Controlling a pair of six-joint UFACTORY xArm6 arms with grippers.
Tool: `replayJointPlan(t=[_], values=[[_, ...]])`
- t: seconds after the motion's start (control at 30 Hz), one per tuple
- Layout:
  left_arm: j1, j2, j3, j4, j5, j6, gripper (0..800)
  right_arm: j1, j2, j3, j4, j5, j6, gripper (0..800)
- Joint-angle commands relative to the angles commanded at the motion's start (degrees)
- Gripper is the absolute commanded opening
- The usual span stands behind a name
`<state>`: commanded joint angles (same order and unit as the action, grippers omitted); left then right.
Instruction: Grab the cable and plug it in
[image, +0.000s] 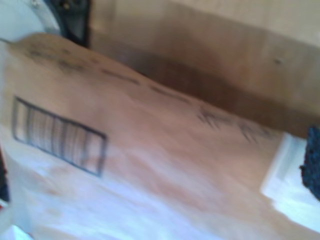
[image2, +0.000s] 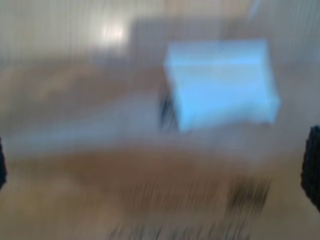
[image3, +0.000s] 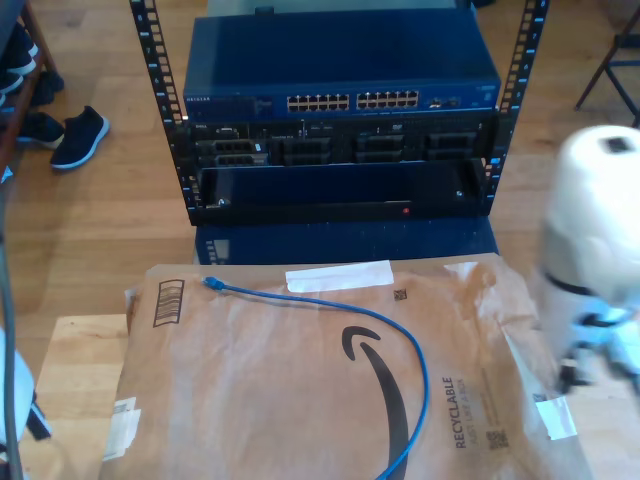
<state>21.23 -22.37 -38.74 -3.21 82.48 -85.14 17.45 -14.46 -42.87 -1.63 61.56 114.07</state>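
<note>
The cable is thin and bright blue and lies loose on a brown paper mailer. One plug rests near the printed barcode, and the cable curves down to the exterior view's bottom edge. Nothing holds it. My first gripper hovers open over the mailer's barcode, with a dark fingertip at the frame edge. My second gripper is open, with dark fingertips at both edges. Its view is motion-blurred over a piece of white tape.
A rack stands behind the table holding a blue network switch with a row of ports. A blurred white arm is at the exterior view's right. Shoes lie on the wood floor at that view's upper left.
</note>
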Motion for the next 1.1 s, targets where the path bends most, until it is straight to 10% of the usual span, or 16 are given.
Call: replayJointPlan(t=[0.27,0.53,1.1], values=[[-0.44,3.87,-3.25,-7.21,-2.02,-0.09,799,7.82,20.40,-21.54,25.14,-0.70,4.40,794],[-6.07,10.99,-8.88,-10.73,-5.45,-2.90,799,12.04,36.92,-36.31,25.14,-7.82,4.57,792],[-12.66,15.82,-14.42,-10.81,-9.23,-4.22,799,16.53,42.99,-40.62,18.46,-12.22,3.25,752]])
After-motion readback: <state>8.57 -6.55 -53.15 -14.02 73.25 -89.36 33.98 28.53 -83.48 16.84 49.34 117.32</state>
